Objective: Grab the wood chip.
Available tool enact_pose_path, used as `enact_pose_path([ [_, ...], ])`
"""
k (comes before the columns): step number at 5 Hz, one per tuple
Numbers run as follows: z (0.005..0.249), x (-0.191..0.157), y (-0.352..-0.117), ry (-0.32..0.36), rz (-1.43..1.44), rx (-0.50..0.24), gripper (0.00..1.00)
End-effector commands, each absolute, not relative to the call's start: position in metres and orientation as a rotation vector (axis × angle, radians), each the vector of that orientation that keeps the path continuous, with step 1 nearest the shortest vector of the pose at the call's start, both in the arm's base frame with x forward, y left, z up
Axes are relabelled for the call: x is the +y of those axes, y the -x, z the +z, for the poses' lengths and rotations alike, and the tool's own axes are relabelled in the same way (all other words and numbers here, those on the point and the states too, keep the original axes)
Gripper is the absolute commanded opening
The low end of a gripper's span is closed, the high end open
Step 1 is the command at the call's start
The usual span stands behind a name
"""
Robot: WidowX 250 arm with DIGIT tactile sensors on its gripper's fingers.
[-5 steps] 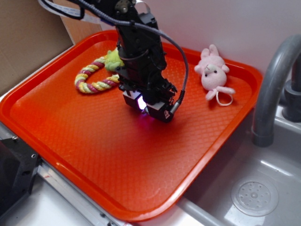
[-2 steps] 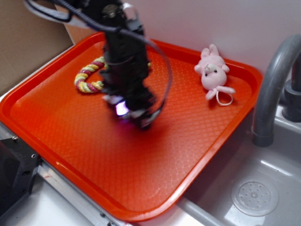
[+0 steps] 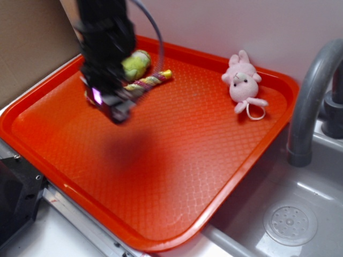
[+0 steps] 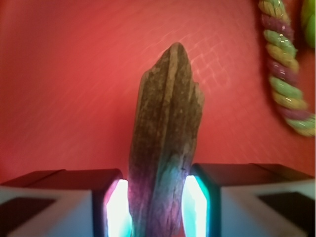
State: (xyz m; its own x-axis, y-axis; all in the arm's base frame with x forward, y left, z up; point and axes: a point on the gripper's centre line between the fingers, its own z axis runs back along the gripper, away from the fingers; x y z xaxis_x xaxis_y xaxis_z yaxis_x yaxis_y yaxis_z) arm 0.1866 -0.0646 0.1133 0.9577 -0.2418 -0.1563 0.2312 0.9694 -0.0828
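At the upper left of the exterior view, the blurred gripper [image 3: 113,104] hangs above the orange tray [image 3: 214,176], beside the rope toy [image 3: 147,81]; a pink bunny [image 3: 242,81] lies upper right. In the wrist view, both fingers [image 4: 106,200] pinch the wood chip [image 4: 165,143], which stands centre frame, pointing upward.

light: bright, even | arm [image 3: 107,48] motion-blurred | soft shadow on tray [image 3: 214,160] | wrist view soft

An exterior camera looks down obliquely across the orange tray [image 3: 214,176]. The wrist camera sits close behind the jaws, facing the same tray beyond them.
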Motion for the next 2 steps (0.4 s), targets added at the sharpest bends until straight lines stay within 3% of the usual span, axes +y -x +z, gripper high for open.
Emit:
enact_pose_path([
  [1,0.200,-0.047,-0.156,0.035,-0.122,-0.003,0.00],
  [2,0.218,-0.037,-0.147,0.070,-0.033,-0.051,0.00],
])
